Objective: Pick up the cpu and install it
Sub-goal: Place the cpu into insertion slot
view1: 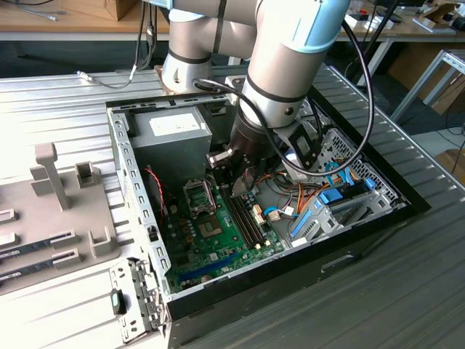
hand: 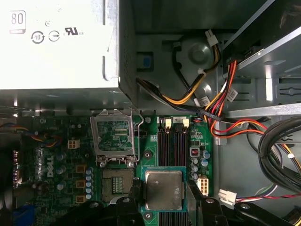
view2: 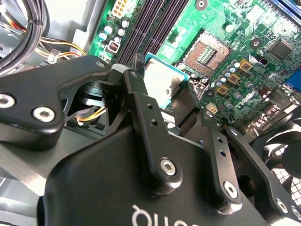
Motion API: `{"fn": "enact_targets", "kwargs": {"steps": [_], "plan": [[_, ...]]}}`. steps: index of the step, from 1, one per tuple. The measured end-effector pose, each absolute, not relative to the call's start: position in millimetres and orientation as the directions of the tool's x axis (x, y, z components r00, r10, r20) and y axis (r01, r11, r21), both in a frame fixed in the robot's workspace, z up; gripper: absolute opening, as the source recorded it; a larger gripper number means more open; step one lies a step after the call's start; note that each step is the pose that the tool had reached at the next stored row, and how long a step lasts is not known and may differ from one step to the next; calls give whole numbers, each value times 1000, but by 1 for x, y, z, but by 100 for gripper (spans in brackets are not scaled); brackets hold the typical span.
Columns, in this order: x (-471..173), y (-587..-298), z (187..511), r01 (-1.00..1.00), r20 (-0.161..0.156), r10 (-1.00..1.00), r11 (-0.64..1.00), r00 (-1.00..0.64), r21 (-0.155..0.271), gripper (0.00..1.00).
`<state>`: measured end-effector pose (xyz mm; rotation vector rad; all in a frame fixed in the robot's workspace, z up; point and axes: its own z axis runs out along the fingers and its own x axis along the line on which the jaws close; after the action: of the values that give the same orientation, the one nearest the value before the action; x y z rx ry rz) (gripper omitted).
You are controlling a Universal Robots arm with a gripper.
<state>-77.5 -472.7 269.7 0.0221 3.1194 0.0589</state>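
Firmly pinched between the two black fingers (view2: 141,101) of the black end effector (view2: 164,96) is the small flat square cpu with a silver-grey metal top and thin green rim (view2: 160,82), held flat and clear of the board. It hangs inside the open black computer case (view1: 349,247) on the grey ribbed worktop (view1: 407,291). The case holds a green motherboard (view1: 218,240), a grey power supply box (view1: 178,131) and bundled coloured cables (hand: 221,103). In the first wrist view the cpu (hand: 163,189) sits over the dark memory slots (hand: 174,141), just beside the open square socket (hand: 115,181).
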Motion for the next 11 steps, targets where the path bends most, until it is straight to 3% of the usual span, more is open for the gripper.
{"fn": "enact_targets", "kwargs": {"steps": [11], "plan": [[-77, -473, 264, 14, -21, 15, 999, -1000, 38, 47]]}}
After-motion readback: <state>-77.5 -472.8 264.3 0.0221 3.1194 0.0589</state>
